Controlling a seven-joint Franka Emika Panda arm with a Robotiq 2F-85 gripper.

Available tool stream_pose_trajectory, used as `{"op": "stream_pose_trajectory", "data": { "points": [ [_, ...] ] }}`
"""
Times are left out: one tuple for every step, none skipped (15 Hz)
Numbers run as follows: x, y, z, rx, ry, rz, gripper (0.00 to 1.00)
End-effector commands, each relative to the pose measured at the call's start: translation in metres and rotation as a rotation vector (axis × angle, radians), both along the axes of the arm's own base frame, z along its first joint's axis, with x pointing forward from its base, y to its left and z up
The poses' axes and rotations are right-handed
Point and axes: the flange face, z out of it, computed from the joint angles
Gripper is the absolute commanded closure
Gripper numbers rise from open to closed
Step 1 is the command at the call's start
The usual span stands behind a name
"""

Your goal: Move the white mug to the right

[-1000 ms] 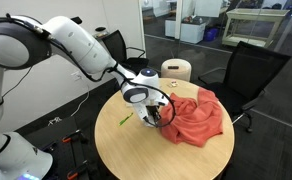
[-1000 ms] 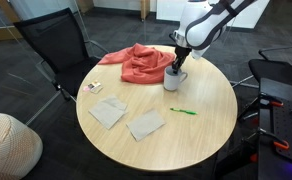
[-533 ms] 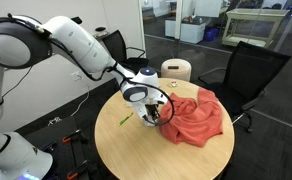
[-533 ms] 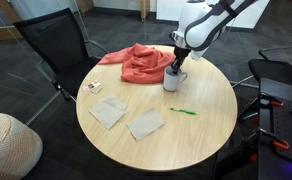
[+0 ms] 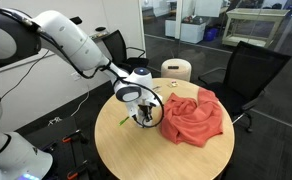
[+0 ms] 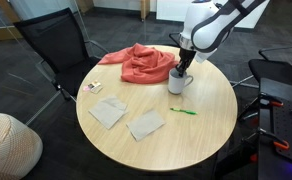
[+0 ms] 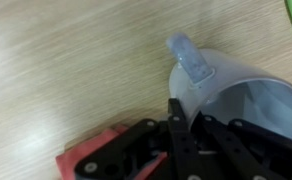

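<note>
The white mug [image 6: 178, 83] stands on the round wooden table [image 6: 206, 130], just off the edge of the red cloth [image 6: 136, 63]. It also shows in an exterior view [image 5: 144, 118]. My gripper [image 6: 181, 70] comes down from above and is shut on the mug's rim, one finger inside and one outside. In the wrist view the mug [image 7: 241, 95] fills the right side with its handle [image 7: 189, 58] pointing up. The gripper [image 7: 186, 122] pinches the mug's wall at the bottom.
A green pen [image 6: 183, 111] lies on the table near the mug. Two flat paper squares [image 6: 108, 112] [image 6: 145, 124] and a small card [image 6: 92, 87] lie across the table. A big cream cylinder [image 5: 176, 70] stands behind the table. Black chairs [image 5: 248, 70] stand around it.
My gripper has moved with the mug in it, away from the red cloth. A small gap now shows between mug and cloth.
</note>
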Motion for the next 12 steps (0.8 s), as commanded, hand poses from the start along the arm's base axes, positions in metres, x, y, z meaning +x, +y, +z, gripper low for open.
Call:
{"op": "stream_pose_trajectory", "data": {
  "points": [
    [-0.031, -0.011, 0.032, -0.01, -0.027, -0.107, 0.97],
    [-0.038, -0.017, 0.036, -0.009, -0.032, -0.133, 0.97],
    [-0.044, -0.024, 0.04, -0.013, -0.038, -0.164, 0.97],
    [-0.049, -0.031, 0.043, -0.012, -0.045, -0.191, 0.97],
    [-0.054, -0.04, 0.048, -0.016, -0.054, -0.221, 0.97],
    [-0.059, -0.046, 0.051, -0.019, -0.057, -0.247, 0.97],
    [-0.063, -0.055, 0.054, -0.022, -0.064, -0.274, 0.97],
    [-0.065, -0.061, 0.057, -0.026, -0.067, -0.298, 0.97],
    [-0.067, -0.069, 0.059, -0.03, -0.076, -0.326, 0.97],
    [-0.067, -0.078, 0.062, -0.035, -0.084, -0.354, 0.97],
    [-0.067, -0.087, 0.063, -0.037, -0.093, -0.38, 0.97],
    [-0.067, -0.094, 0.065, -0.04, -0.102, -0.405, 0.97]
  ]
}}
